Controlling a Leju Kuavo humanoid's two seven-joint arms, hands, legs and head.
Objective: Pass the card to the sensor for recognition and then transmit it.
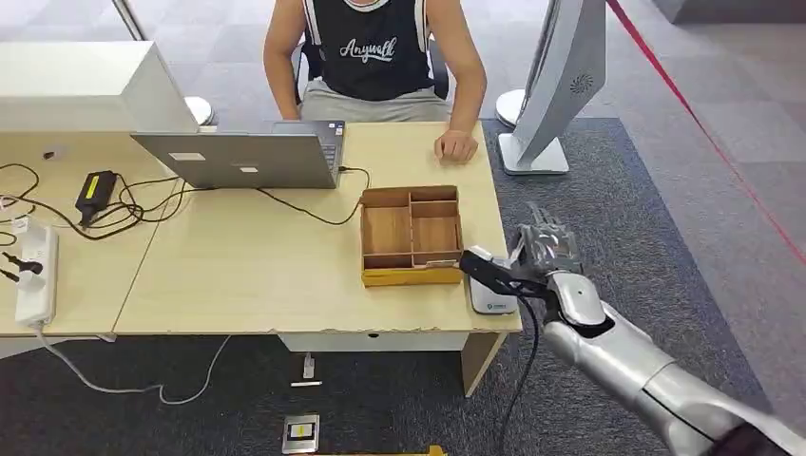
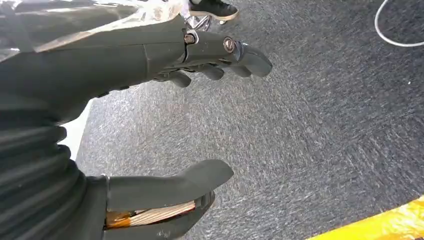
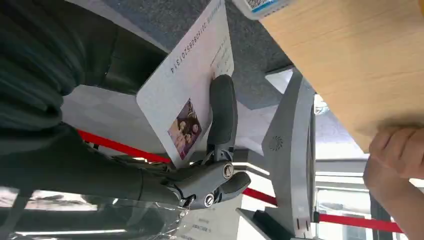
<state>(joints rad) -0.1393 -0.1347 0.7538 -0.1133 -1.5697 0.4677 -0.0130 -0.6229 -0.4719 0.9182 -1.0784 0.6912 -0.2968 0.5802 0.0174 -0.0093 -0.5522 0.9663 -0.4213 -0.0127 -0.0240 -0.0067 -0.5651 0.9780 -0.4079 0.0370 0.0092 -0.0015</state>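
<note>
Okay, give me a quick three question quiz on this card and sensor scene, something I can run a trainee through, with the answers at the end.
1. True or false: the right hand is holding the card.
2. Multiple choice: the white sensor lies on the desk beside which thing? A) the laptop B) the wooden tray C) the power strip
3. Fill in: the left hand hangs over grey ____, holding nothing.

Key:
1. True; a finger presses on the card's face in the right wrist view.
2. B; the sensor sits at the desk's near corner, next to the wooden tray.
3. Carpet.
</note>
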